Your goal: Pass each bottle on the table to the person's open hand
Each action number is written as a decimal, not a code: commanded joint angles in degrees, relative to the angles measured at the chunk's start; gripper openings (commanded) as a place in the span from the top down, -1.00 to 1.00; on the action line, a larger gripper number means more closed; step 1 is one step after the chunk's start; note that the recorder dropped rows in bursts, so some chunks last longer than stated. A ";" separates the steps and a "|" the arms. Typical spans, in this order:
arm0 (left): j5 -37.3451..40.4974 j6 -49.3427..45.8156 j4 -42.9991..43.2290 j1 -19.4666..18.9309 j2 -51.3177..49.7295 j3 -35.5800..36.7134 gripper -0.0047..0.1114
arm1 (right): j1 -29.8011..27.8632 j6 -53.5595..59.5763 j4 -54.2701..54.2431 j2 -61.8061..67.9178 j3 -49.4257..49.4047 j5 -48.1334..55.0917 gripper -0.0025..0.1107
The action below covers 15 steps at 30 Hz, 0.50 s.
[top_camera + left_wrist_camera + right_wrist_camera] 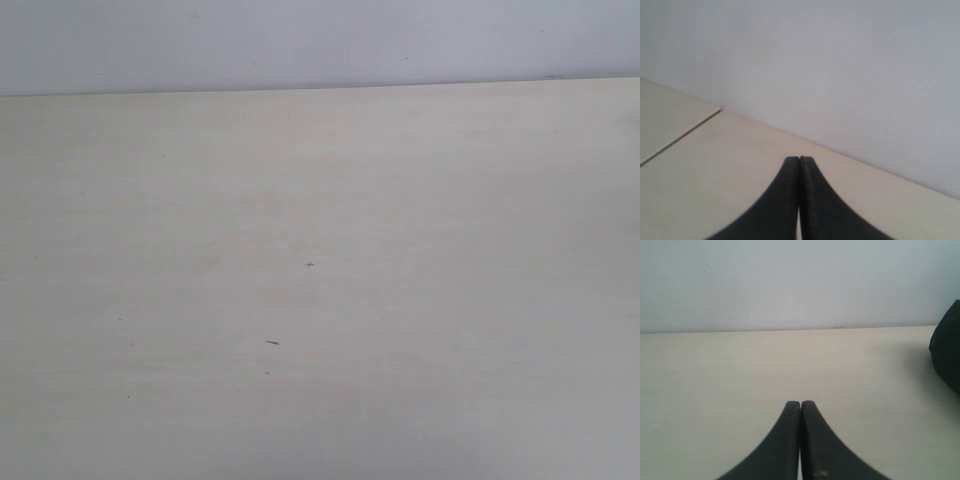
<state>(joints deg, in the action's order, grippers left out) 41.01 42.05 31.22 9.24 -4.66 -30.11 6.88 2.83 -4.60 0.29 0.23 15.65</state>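
Table (420, 300); dark shape (948, 347), right wrist view only

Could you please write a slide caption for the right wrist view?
Right claw shut and empty over the pale table, with a plain grey wall behind.

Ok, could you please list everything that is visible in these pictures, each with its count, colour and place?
table: one, pale beige, fills most of the exterior view.
specks: a few, dark and tiny, on the table near its middle.
seam: one, a thin dark line across the tabletop, seen in the left wrist view.
wall: one, pale grey, behind the table's far edge.
dark shape: one, black, at the edge of the right wrist view; cannot tell what it is.
left gripper: one, black, shut, holds nothing.
right gripper: one, black, shut, holds nothing.
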 commanded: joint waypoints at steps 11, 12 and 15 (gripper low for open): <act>-26.51 -45.52 -38.94 -0.09 0.20 18.81 0.90 | -0.26 0.06 0.12 -0.29 -0.23 -0.28 0.96; -26.41 -47.47 -41.38 -0.09 0.20 19.86 0.90 | -0.26 0.06 0.12 -0.29 -0.23 -0.28 0.96; -26.41 -47.71 -42.35 -0.09 0.20 22.48 0.90 | -0.26 0.06 0.12 -0.29 -0.23 -0.28 0.96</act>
<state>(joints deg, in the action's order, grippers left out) 15.90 -4.39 -9.59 9.24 -4.76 -9.12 6.88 2.83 -4.60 0.29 0.23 15.65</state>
